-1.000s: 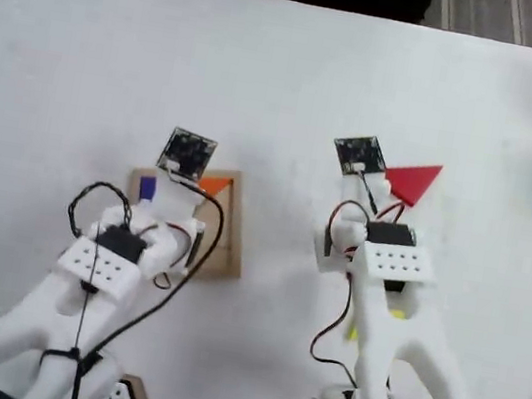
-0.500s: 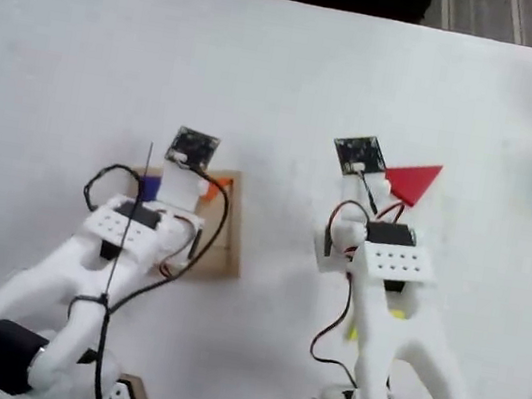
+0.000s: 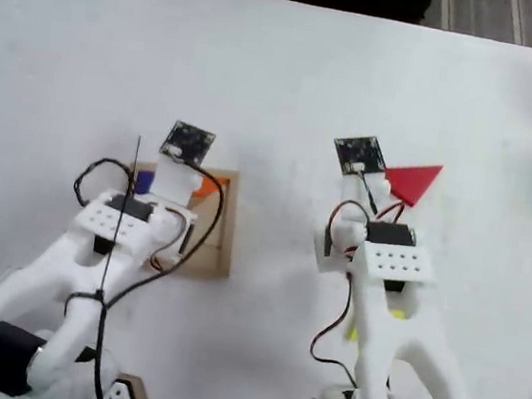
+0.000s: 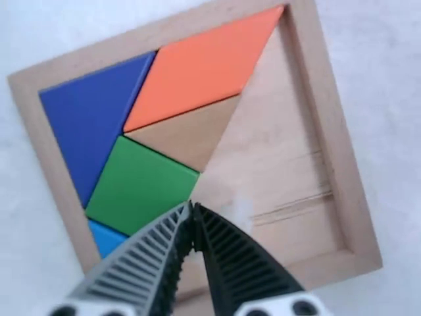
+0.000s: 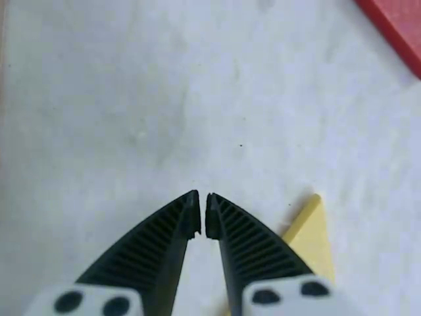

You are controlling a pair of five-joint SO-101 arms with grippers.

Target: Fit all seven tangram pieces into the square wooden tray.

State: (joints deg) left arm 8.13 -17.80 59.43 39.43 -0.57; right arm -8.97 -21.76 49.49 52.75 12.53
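White table [image 3: 286,71], square wooden tray [image 4: 331,131]

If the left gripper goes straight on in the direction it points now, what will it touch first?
Probably the green square in the wooden tray: the shut left gripper aims at its edge, beside bare floor. Depth is unclear, so it could land there instead.

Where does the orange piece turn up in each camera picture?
High view: the orange piece sits in the far right corner of the wooden tray.
Left wrist view: the piece lies along a tray wall, edge to edge with the blue piece.
Right wrist view: table with a yellow piece and a red piece.
Shared landmark: the tray's frame, in the high and left wrist views.
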